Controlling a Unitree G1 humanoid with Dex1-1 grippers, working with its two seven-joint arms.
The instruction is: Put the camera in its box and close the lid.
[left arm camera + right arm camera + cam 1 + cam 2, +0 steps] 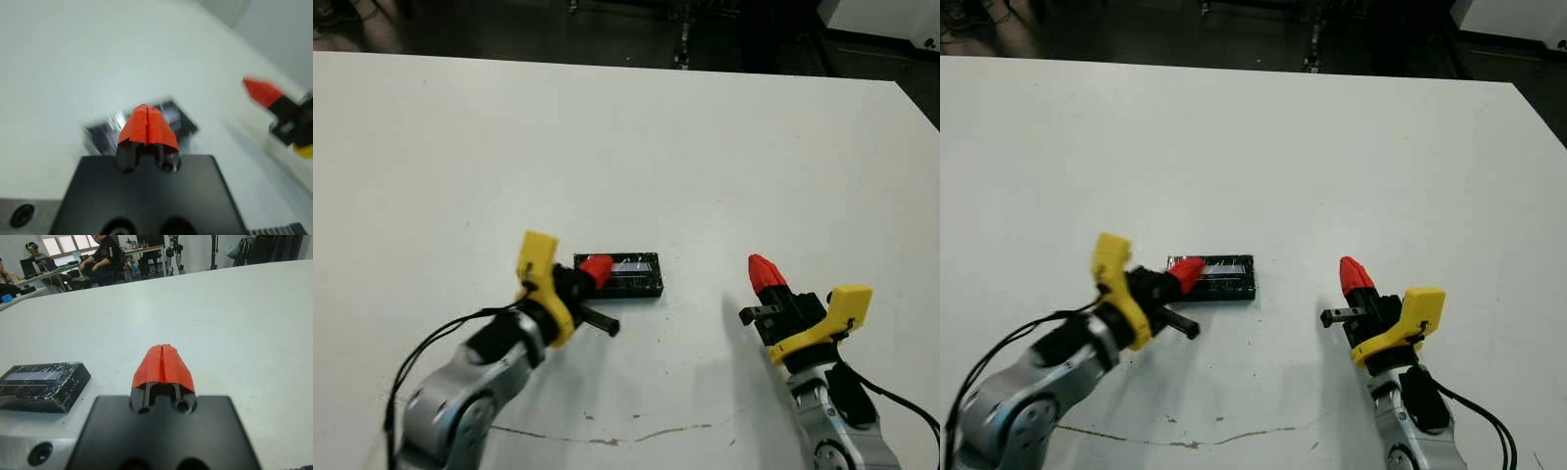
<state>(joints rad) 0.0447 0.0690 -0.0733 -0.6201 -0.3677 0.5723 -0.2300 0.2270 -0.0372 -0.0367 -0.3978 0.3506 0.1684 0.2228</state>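
Observation:
The lid [628,275], a black crinkly cover with a pale strip, is the closed top of a black box on the white table [626,147]; it also shows in the right wrist view [41,383] as the top of a closed black block. The box is in plain view; the camera is hidden. My left gripper [596,269] is shut, and its red tip sits over the lid's left end. In the left wrist view the fingertips [147,125] press together in front of the blurred lid [177,115]. My right gripper [764,273] is shut with nothing in it, a hand's width right of the lid.
Black cables trail from both wrists near the table's front edge. A thin dark scratch [607,439] crosses the tabletop in front. Beyond the table's far edge, people [105,257] sit at desks. The right gripper [266,94] shows in the left wrist view.

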